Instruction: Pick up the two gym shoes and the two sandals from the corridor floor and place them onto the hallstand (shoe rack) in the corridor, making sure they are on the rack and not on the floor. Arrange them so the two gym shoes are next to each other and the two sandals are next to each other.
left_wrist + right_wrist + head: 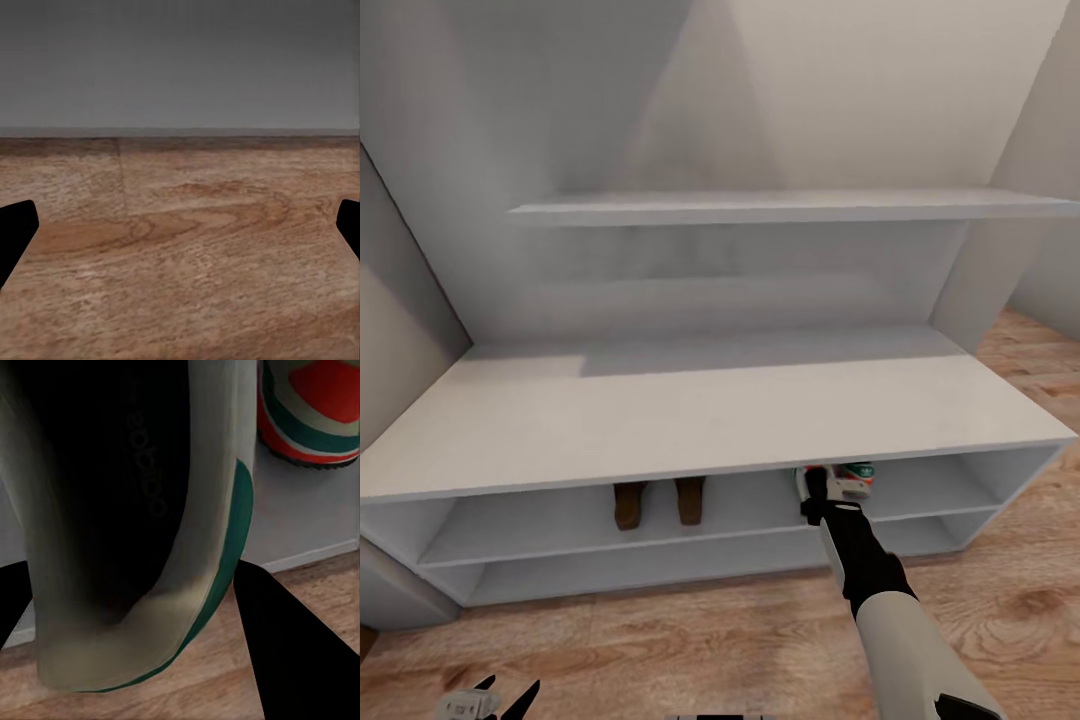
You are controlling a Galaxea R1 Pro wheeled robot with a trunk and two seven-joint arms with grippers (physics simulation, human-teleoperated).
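The shoe rack [690, 420] fills most of our head view: a wide pale bench top, two long open shelves below, a tall back panel with a ledge above, standing on the wooden floor [690, 630]. On the upper shelf the two sandals [660, 502] sit side by side, heels toward us, left of centre. Further right on that shelf one gym shoe [855, 480] already rests, its red heel tab and green stripes showing. Our right gripper [815, 495] reaches in at the shelf's front edge just beside it, clenched on the second gym shoe [142, 532]; the right wrist view looks down into the dark opening of the held shoe, with the shelved one [311, 409] close behind it. We judge this the last placement. The next move calls for easing the shoe fully onto the shelf, level and next to its mate without knocking it, then letting go. Our left gripper [495, 700] hangs low over bare floor, fingers spread, holding nothing.
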